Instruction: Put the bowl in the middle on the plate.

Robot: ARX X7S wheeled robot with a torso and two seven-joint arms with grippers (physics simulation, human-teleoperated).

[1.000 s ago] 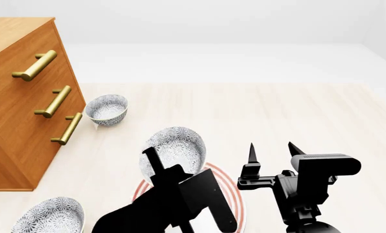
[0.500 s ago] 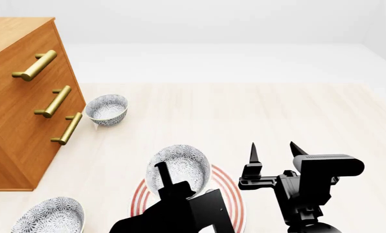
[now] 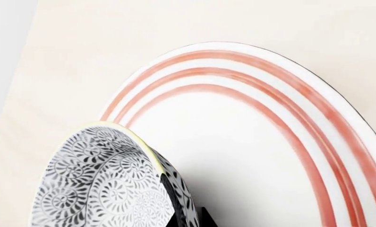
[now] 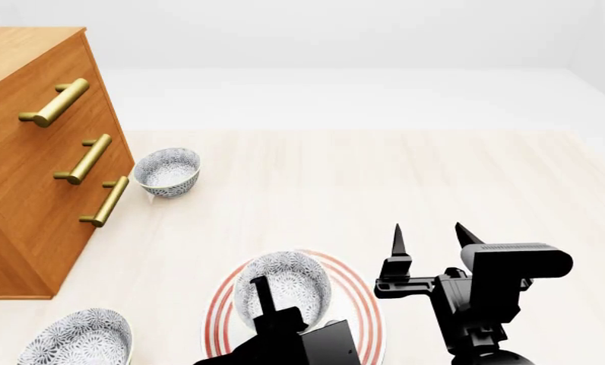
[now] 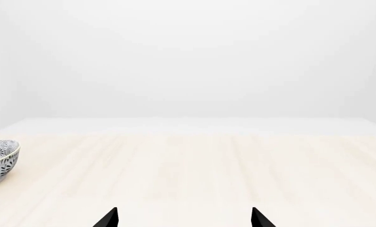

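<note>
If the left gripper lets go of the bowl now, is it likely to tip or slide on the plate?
The bowl looks tilted in the left gripper, so it may rock before settling. It is over the plate, whose glossy flat surface probably lets it slide. It looks like rigid ceramic, so a drop could chip it.

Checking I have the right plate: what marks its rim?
Thin red rings on the white plate, clearest in the left wrist view.

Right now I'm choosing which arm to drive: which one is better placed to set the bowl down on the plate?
Left. The left gripper already grips the bowl over the plate; the right gripper is open, empty, off to the side.
</note>
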